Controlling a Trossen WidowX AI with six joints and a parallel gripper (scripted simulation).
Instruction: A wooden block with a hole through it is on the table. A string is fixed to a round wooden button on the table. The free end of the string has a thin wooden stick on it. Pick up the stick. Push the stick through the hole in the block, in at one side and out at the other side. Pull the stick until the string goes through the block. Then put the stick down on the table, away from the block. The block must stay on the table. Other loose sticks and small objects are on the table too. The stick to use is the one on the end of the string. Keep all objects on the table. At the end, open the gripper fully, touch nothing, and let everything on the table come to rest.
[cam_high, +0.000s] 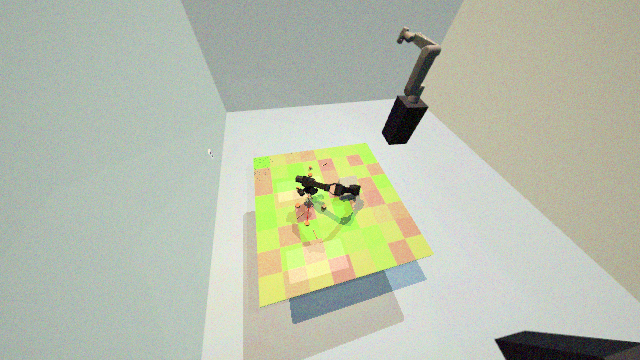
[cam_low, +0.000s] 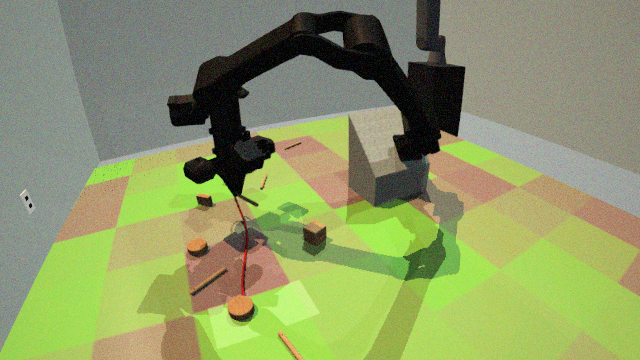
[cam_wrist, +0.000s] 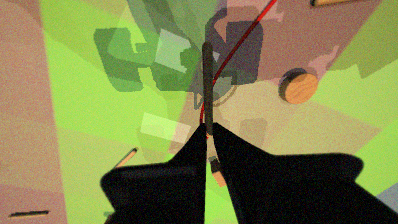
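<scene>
My gripper (cam_low: 237, 194) (cam_wrist: 208, 127) is shut on the thin dark stick (cam_low: 249, 201) (cam_wrist: 208, 85) at the string's end and holds it above the table. The stick juts out from the fingertips. The red string (cam_low: 245, 250) (cam_wrist: 258, 20) runs from the fingertips down to the round wooden button (cam_low: 241, 307) (cam_high: 307, 223), clear of the block. The wooden block (cam_low: 314, 234) (cam_high: 324, 207) sits on the table, to the right of the gripper in the exterior view. Its hole cannot be made out. The block is outside the wrist view.
A loose wooden disc (cam_low: 197, 246) (cam_wrist: 301, 88), a loose stick (cam_low: 209, 281) and a small dark block (cam_low: 204, 200) lie near the gripper. More sticks lie in front (cam_low: 290, 345) and behind. A large grey wedge (cam_low: 362, 165) stands by the arm's base.
</scene>
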